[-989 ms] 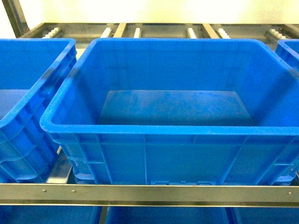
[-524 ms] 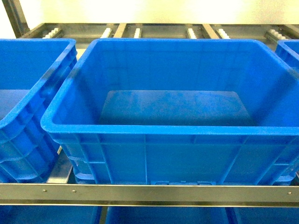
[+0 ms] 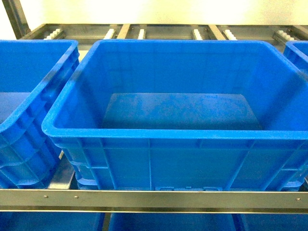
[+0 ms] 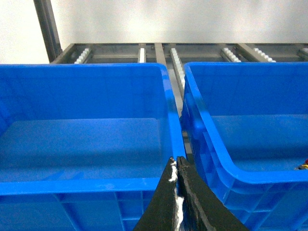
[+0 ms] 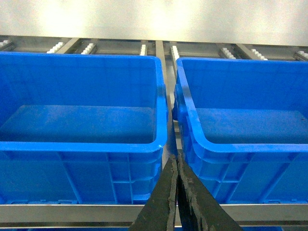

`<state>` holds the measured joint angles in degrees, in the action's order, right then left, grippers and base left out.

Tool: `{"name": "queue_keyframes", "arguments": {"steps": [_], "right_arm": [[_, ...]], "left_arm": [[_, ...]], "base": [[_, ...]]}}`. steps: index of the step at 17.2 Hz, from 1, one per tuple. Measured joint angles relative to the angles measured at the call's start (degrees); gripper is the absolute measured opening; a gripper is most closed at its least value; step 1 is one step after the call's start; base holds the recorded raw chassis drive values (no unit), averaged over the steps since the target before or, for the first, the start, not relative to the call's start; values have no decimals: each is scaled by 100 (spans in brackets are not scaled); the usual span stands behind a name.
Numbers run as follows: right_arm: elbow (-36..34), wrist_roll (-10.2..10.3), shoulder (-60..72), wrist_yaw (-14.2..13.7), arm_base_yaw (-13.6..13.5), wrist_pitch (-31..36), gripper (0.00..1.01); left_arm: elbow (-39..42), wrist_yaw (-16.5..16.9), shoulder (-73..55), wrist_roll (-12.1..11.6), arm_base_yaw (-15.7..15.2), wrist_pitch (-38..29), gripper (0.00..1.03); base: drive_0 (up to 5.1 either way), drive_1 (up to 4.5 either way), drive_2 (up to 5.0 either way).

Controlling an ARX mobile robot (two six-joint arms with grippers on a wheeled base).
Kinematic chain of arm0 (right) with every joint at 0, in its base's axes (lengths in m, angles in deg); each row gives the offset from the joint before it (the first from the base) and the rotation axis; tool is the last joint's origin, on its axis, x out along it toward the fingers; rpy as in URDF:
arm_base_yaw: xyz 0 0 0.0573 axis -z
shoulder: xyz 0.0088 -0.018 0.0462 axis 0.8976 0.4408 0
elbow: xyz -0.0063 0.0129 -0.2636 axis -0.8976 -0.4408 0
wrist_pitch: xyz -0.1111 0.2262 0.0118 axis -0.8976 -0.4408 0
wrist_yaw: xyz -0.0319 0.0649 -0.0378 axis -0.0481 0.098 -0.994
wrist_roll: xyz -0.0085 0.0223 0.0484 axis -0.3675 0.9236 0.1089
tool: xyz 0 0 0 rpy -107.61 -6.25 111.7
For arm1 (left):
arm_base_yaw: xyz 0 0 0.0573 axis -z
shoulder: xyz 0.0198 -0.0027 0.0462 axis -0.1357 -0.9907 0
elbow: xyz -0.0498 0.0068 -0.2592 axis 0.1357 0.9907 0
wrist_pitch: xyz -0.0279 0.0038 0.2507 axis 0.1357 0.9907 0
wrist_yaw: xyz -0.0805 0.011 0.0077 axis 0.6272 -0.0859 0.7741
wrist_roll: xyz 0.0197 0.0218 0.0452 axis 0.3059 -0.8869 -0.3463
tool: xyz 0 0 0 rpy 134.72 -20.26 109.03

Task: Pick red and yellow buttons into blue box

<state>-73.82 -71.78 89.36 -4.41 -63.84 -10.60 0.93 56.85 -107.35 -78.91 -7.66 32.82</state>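
A large blue box (image 3: 159,132) stands in the middle of the head view, and the floor I can see in it is bare. The red and yellow buttons are out of view. A tiny dark and orange speck (image 4: 303,167) shows at the frame edge inside the right-hand box (image 4: 226,169) of the left wrist view, too cut off to identify. My left gripper (image 4: 175,163) is shut and empty in front of the gap between two boxes. My right gripper (image 5: 177,156) is shut and empty before a similar gap. Neither gripper shows in the head view.
More blue boxes stand to the left (image 3: 29,110) and right (image 3: 297,50) on a metal roller rack (image 3: 154,197). The left wrist view has another box (image 4: 82,185) on its left. The right wrist view shows two boxes (image 5: 82,146) (image 5: 250,146) with bare floors.
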Motion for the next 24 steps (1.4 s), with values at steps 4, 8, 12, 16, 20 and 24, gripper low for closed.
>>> {"name": "queue_keyframes", "arguments": {"steps": [4,8,12,16,20,24], "right_arm": [[-214,0,-225,2,0,33,2],[-214,0,-225,2,0,15,2],[-214,0,-225,2,0,13,2],[-214,0,-225,2,0,15,2],[-214,0,-225,2,0,11,2],[-214,0,-225,2,0,15,2]], "left_arm": [[190,-4,535,0,-2,271,2],[190,-2,1169,-2,-2,868,2],[190,-2,1635,0,-2,1322,2],[186,2,2494,0,-2,2520,2],[186,-4,2776,-4,-2,2529,2],[186,-2,2776,-4,-2,2549,2]], "base": [[0,0,0],[0,0,0],[0,0,0],[0,0,0],[0,0,0],[0,0,0]]}}
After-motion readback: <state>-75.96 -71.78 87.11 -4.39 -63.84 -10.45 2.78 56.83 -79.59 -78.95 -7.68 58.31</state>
